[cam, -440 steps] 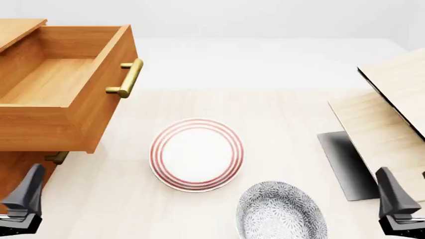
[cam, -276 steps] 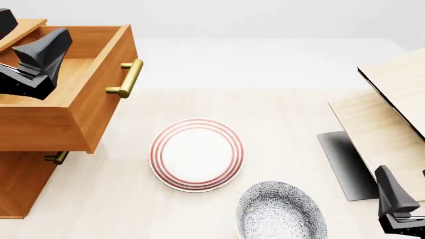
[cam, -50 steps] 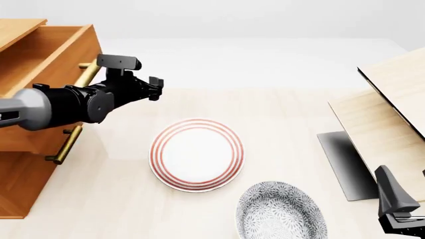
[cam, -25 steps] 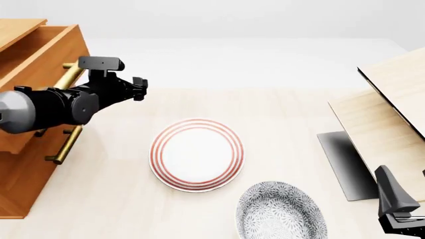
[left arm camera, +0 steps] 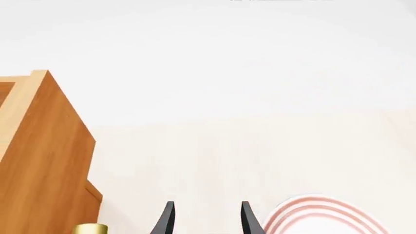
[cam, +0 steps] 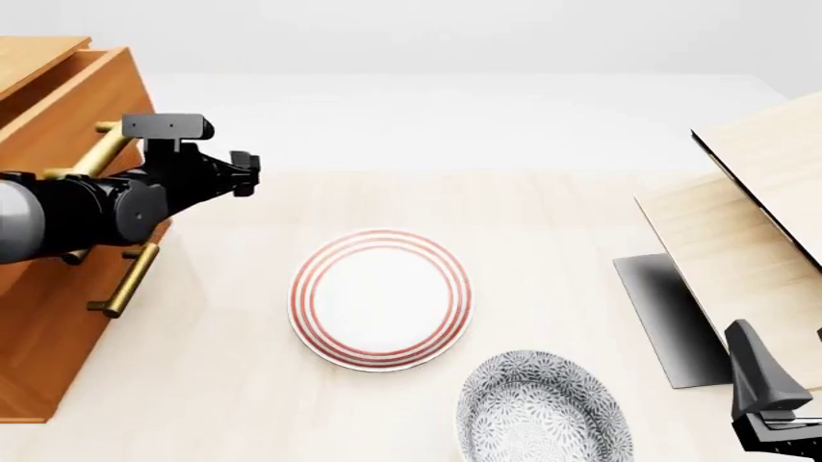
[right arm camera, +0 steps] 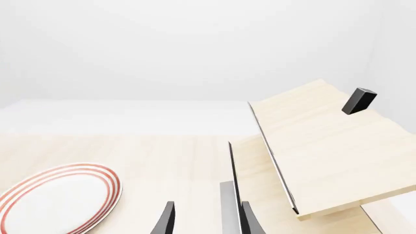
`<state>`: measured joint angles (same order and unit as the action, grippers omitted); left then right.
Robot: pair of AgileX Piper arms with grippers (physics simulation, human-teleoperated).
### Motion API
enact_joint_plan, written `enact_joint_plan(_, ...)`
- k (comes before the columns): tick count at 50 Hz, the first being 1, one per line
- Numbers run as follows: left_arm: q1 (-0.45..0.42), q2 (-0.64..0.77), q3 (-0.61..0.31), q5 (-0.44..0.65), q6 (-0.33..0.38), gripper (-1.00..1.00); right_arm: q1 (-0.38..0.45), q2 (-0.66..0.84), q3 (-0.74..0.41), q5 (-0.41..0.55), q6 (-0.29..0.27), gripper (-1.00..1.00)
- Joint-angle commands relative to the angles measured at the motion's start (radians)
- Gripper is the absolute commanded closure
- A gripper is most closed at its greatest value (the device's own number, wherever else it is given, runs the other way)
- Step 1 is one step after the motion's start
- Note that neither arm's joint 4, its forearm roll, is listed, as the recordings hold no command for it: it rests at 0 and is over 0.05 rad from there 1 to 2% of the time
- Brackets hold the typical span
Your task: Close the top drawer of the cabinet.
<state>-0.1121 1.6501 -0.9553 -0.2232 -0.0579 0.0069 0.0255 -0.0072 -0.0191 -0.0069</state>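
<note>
The cabinet (cam: 38, 337) stands at the table's left edge. Its top drawer (cam: 77, 96) is still partly open, its front standing out from the cabinet body, as the left wrist view (left arm camera: 39, 161) also shows. My left arm lies across the drawer front and hides part of its brass handle (cam: 106, 144). My left gripper (cam: 244, 166) points right, past the handle, open and empty; its jaws show apart in the left wrist view (left arm camera: 204, 222). My right gripper (cam: 777, 375) rests open and empty at the front right, also seen in its own wrist view (right arm camera: 204, 219).
The lower drawer's brass handle (cam: 122, 284) shows under my left arm. A red-ringed white plate (cam: 379, 298) lies mid-table and a grey patterned bowl (cam: 546, 404) near the front. Pale wood panels (cam: 757, 212) over a dark slab (cam: 668, 318) stand at the right.
</note>
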Motion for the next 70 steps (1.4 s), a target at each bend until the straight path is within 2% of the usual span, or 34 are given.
enact_joint_plan(1, 0.04, -0.015, 0.017, -0.005, 0.001, -1.0, 0.0, 0.0, 0.0, 0.0, 0.0, -1.0)
enact_joint_plan(70, 0.229, -0.109, 0.118, -0.016, 0.009, -1.0, 0.0, 0.0, 0.0, 0.0, 0.0, -1.0)
